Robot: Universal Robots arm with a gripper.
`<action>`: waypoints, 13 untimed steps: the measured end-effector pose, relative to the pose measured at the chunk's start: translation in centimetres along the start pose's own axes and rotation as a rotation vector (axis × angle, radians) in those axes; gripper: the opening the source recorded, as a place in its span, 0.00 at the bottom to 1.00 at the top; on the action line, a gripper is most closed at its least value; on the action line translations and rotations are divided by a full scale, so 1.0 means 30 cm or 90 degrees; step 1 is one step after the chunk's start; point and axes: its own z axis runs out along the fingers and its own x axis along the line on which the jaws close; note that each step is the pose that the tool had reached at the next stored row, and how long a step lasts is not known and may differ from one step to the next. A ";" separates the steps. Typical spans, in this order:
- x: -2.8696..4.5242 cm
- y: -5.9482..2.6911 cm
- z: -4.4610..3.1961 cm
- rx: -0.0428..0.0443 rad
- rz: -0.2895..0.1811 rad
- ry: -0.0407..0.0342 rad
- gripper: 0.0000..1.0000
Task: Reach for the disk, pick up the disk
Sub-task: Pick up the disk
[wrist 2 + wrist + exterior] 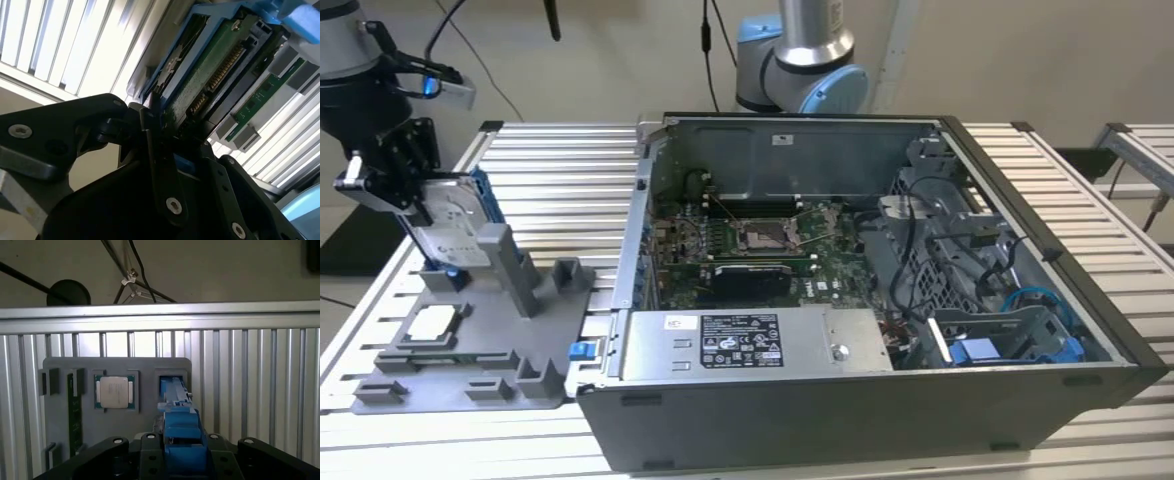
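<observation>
**Exterior view**
- Gripper [403,185]: 1, black, at the exterior view's left; clamped on the disk's upper part.
- Disk [451,235]: 1, silver w/ white label, blue bracket along one edge. Held tilted, lower end down among the posts. Contact w/ the fixture plate cannot be told.
- Fixture plate [480,385]: 1, grey, laid on the slatted table [547,150], just beside the PC case.
- Posts [504,265]: 2 taller grey ones counted, near the disk.
- Chip [431,320]: 1, square, silver, seated in a pocket of the plate, apart from the disk.
- PC case [1041,250]: 1, open on top. Inside are counted 1 CPU socket [767,235], 1 PSU [747,345] and 1 blue bay [1001,350].
- Arm joint [801,70]: 1, silver w/ blue caps, behind the case.

**Second wrist view**
- Disk [210,65]: green circuit-board underside shown, framed by the blue bracket.
- Fingers [156,155]: black, set against the disk's near edge.
- Green board [257,102]: 1, narrow, beside the disk.
- Slatted table [60,45]: seen past the disk.

**First wrist view**
- Disk [175,400]: seen edge-on, blue bracket gripped between 2 black fingers [152,455]. Far end is at 1 slot of the fixture plate [115,435].
- Chip [114,391]: 1, in a square pocket beside that slot.
- Green board [74,415]: 1, in a slot on the chip's other side.
- Slatted table [250,390]: under the plate.
</observation>
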 end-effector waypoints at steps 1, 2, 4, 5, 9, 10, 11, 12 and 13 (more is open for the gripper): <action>0.000 0.000 -0.004 0.0000 0.000 0.0000 0.00; 0.000 0.000 -0.008 0.0000 0.000 0.0000 0.00; 0.000 0.000 -0.016 0.0000 0.000 0.0000 0.00; 0.000 0.000 -0.019 0.0001 0.000 0.0000 0.00; 0.000 0.000 -0.033 0.0000 0.000 0.0000 0.00; 0.000 0.000 -0.037 0.0000 0.000 0.0000 0.00; 0.000 0.000 -0.040 0.0000 0.000 0.0000 0.00; 0.000 0.000 -0.043 0.0001 0.000 0.0000 0.00; 0.000 0.000 -0.046 0.0000 0.000 0.0000 0.00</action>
